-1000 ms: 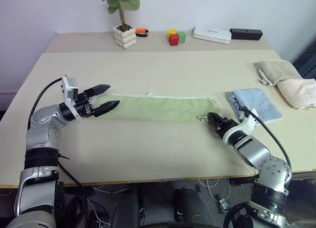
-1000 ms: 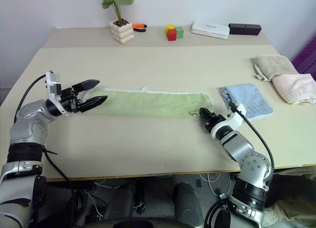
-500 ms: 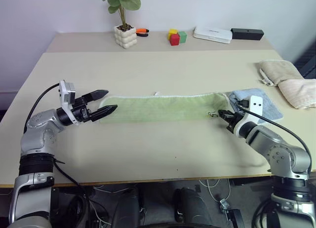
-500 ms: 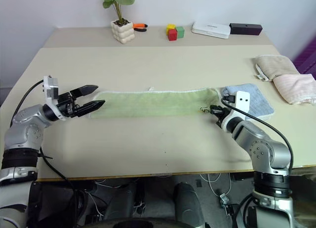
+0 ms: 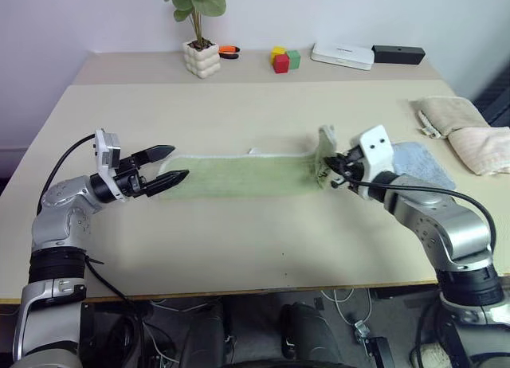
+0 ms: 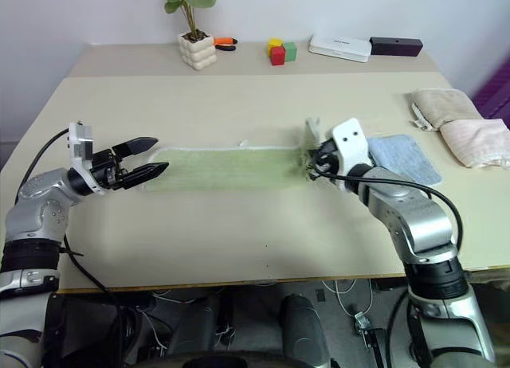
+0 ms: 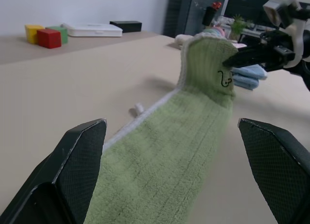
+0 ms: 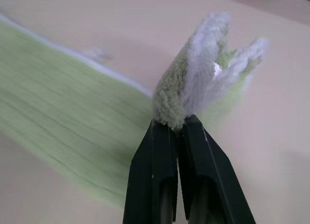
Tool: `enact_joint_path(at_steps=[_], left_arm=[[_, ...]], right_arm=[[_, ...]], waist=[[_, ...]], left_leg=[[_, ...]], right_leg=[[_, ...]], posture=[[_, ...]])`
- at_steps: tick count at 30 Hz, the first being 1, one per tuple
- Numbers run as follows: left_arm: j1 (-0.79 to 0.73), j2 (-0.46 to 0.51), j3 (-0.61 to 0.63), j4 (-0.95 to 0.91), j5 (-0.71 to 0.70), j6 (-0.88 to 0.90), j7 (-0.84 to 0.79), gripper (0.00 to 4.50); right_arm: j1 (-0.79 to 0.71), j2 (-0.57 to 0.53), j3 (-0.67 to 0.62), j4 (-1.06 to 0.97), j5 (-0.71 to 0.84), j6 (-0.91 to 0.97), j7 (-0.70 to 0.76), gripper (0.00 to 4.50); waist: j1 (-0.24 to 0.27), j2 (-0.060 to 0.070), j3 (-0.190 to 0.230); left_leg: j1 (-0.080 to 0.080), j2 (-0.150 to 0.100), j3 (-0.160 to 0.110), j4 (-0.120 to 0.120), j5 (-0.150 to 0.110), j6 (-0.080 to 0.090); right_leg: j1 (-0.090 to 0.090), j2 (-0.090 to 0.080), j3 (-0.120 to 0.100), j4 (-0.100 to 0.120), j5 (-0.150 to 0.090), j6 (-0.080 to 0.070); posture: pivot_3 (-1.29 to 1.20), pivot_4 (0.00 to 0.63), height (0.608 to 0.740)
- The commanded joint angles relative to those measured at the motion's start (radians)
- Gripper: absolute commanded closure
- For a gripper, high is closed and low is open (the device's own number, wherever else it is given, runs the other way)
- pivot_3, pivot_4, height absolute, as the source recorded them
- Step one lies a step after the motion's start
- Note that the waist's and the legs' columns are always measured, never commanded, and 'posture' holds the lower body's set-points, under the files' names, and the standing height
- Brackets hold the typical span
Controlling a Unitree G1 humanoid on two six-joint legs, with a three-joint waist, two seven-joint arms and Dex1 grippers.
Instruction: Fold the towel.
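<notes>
Right gripper (image 5: 335,177), black fingers clamped on one end of the long light green terry towel with white stitched edging (image 5: 239,174), that end raised off the beige tabletop (image 5: 263,113) with its dark printed mark showing. The rest of the towel lies flat, stretching towards the left gripper (image 5: 171,163), fingers spread wide over the opposite end. A small light blue cloth (image 5: 418,162) lies behind the right gripper.
</notes>
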Motion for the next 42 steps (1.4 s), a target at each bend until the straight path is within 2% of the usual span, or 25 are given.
enact_joint_path(at_steps=[1,12,23,27,28,29,32,33,36,37,42], left_arm=[[0.009,-0.001,0.023,-0.037,-0.009,-0.018,0.012,0.0],[0.088,0.008,0.055,-0.13,-0.03,0.002,0.048,0.0],[0.11,0.003,0.054,-0.157,-0.034,-0.001,0.078,0.0],[0.105,0.003,0.048,-0.156,-0.034,0.008,0.085,0.0],[0.102,0.004,0.047,-0.154,-0.035,0.013,0.086,0.0],[0.1,0.004,0.047,-0.153,-0.037,0.016,0.086,0.0],[0.098,0.001,0.042,-0.144,-0.03,0.008,0.084,0.0],[0.098,0.0,0.041,-0.143,-0.03,0.008,0.083,0.0],[0.088,-0.001,0.038,-0.139,-0.031,0.01,0.082,0.0],[0.084,0.0,0.037,-0.136,-0.029,0.008,0.081,0.0],[0.074,-0.003,0.033,-0.124,-0.026,0.002,0.076,0.0]], right_arm=[[-0.035,0.046,0.096,-0.002,-0.055,-0.019,0.024,4.47],[-0.112,0.152,0.226,0.119,-0.175,-0.074,0.102,4.47],[-0.113,0.192,0.297,0.118,-0.263,-0.087,0.155,4.47],[-0.096,0.209,0.274,0.117,-0.243,-0.063,0.175,4.47],[-0.09,0.21,0.265,0.114,-0.239,-0.054,0.176,3.86],[-0.087,0.21,0.261,0.111,-0.243,-0.056,0.175,3.6],[-0.092,0.234,0.237,0.102,-0.23,-0.058,0.17,2.24],[-0.094,0.246,0.231,0.097,-0.225,-0.056,0.168,1.63],[-0.091,0.253,0.216,0.05,-0.196,-0.06,0.203,0.21],[-0.09,0.245,0.19,0.035,-0.177,-0.061,0.219,0.05],[-0.116,0.255,0.022,0.044,-0.074,-0.062,0.227,0.05]], waist=[[0.001,0.0,0.0],[-0.003,0.0,0.0],[-0.003,0.0,0.0],[-0.003,0.0,0.0],[-0.002,0.0,0.0],[-0.002,0.0,0.0],[-0.003,0.0,0.0],[-0.003,0.0,0.0],[-0.003,0.0,0.0],[-0.002,0.0,0.0],[0.0,0.0,0.0]], left_leg=[[0.0,0.0,0.0,0.0,0.0,0.0],[-0.001,0.0,0.003,0.0,0.0,0.0],[-0.001,0.0,0.003,0.0,0.0,0.0],[-0.001,0.0,0.003,0.0,0.0,0.0],[-0.001,0.0,0.003,0.0,0.0,0.0],[-0.001,0.0,0.003,0.0,0.0,0.0],[-0.001,0.0,0.003,0.001,0.0,0.0],[-0.001,0.0,0.003,0.0,0.0,0.0],[-0.001,0.0,0.003,0.0,0.0,0.0],[-0.001,0.0,0.003,0.0,0.0,0.0],[-0.001,0.0,0.003,0.001,0.0,0.0]], right_leg=[[0.0,0.0,0.0,0.0,0.0,0.0],[0.0,0.0,0.0,0.0,0.0,0.0],[0.0,0.0,-0.001,0.0,0.0,0.0],[0.0,0.0,-0.001,0.0,0.0,0.0],[0.0,0.0,-0.001,0.0,0.0,0.0],[0.0,0.0,-0.001,0.0,0.0,0.0],[0.0,0.0,-0.001,0.0,0.0,0.0],[0.0,0.0,-0.001,0.0,0.0,0.0],[0.0,0.0,-0.001,0.0,0.0,0.0],[0.0,0.0,-0.001,0.0,0.0,0.0],[0.0,0.0,-0.001,0.0,0.0,0.0]], posture=[[0.0,0.15,0.735],[0.0,0.15,0.735],[0.0,0.15,0.735],[0.0,0.15,0.735],[0.0,0.15,0.735],[0.0,0.15,0.735],[0.0,0.15,0.735],[0.0,0.15,0.735],[0.0,0.15,0.735],[0.0,0.15,0.735],[0.0,0.15,0.735]])
